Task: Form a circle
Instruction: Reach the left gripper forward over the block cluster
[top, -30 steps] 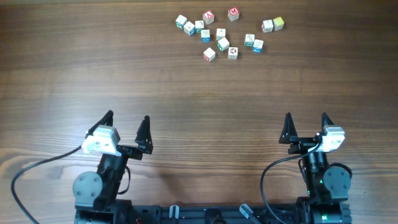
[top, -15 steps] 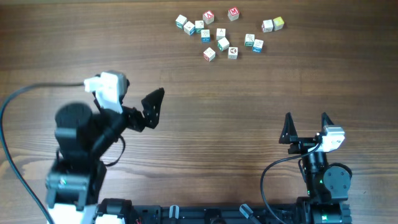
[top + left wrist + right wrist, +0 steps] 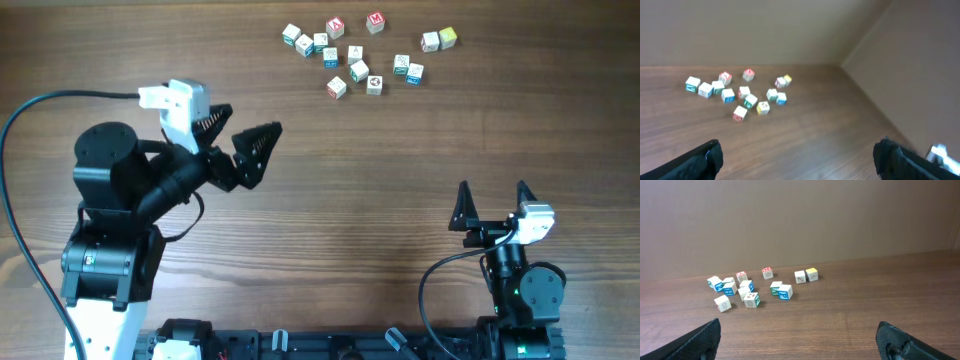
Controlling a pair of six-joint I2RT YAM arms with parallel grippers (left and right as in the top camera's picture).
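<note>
Cubes (image 3: 359, 71) lie scattered at the far middle of the table (image 3: 400, 170): more than a dozen small white pieces with coloured letters and pictures on their faces, forming no ring. Three at the left end sit close together in a short row. Two red-topped cubes (image 3: 336, 27) stand at the far side of the group, apart from each other. At the right end a white cube and a yellow-topped cube (image 3: 447, 37) sit side by side, a little off from the rest. Two more lie nearest the robot, with a gap between them.

The left gripper (image 3: 252, 120) hangs above the table on its extended arm, angled toward the cubes but well short of them. Its jaws are spread wide and hold nothing. In the left wrist view the cubes lie ahead and to the left, beyond both black fingers (image 3: 705, 159), with bare wood between.

The right gripper (image 3: 492, 190) sits low near the robot's edge of the table and points toward the far side. Its jaws are also spread wide and empty, and it is well apart from the cubes. In the right wrist view the cubes lie ahead in front of a plain wall (image 3: 840, 220).

A black cable (image 3: 20, 130) loops out from the left arm.
</note>
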